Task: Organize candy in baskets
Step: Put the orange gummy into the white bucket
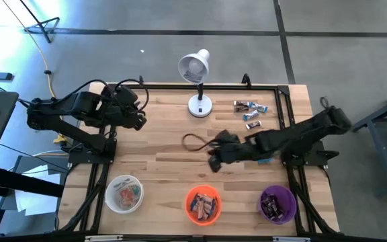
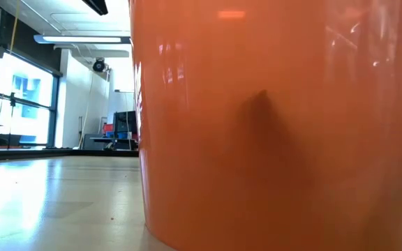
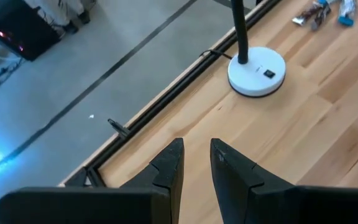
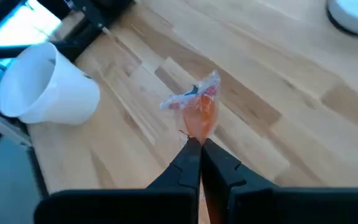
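right gripper (image 4: pixel 199 144) pinching orange candy (image 4: pixel 201 112), left arm folded

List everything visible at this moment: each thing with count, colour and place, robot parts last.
Table: one, light wood, under everything.
Baskets: three along the near edge; white on the left, orange in the middle, purple on the right, each holding candy.
Loose candies: a small cluster, blue, silver and dark wrappers, far right part of the table.
Held candy: one, orange with a clear wrapper, in the right gripper.
Lamp: one, white, far middle of the table.
Cord: one, dark, looped in the air at the right arm's wrist.
Left gripper: fingers slightly apart, empty, raised over the far left corner.
Right gripper: shut on the held candy, over the table's middle.
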Robot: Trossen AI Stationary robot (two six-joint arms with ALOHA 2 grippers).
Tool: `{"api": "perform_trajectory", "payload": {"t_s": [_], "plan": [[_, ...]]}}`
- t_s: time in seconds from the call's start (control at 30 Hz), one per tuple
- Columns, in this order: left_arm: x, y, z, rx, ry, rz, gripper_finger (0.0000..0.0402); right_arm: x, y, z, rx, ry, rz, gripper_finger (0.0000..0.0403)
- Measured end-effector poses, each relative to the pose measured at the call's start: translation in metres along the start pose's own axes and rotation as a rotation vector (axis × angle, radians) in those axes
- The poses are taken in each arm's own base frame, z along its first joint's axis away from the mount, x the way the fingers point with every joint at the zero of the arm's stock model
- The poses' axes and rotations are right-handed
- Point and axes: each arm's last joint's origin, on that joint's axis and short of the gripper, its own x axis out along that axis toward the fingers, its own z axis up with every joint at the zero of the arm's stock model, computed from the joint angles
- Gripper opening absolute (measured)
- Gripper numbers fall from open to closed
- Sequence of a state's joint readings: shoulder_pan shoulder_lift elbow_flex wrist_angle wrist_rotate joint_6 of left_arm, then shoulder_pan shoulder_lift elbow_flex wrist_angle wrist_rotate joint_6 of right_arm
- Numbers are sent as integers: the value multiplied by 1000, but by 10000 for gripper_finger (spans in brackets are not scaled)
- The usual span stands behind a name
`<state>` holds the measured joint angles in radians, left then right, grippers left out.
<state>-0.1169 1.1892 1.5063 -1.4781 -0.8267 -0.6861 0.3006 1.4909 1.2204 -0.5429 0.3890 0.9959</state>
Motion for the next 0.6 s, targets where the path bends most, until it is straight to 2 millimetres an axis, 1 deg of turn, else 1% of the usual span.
{"api": "perform_trajectory", "payload": {"t_s": [0.2, 0.3, 0.47, 0.6], "plan": [[-1, 1, -2, 84, 22, -20, 64, 42, 49, 24, -134, -14, -2, 0], [-4, 1, -5, 113, 40, -31, 64, 61, 69, 33, -187, -25, 12, 0], [-9, -3, -11, 155, 57, -70, 64, 86, 93, 42, -243, -42, 31, 0], [-14, -6, -13, 185, 44, -98, 64, 105, 109, 47, -250, -75, 61, 0]]}}
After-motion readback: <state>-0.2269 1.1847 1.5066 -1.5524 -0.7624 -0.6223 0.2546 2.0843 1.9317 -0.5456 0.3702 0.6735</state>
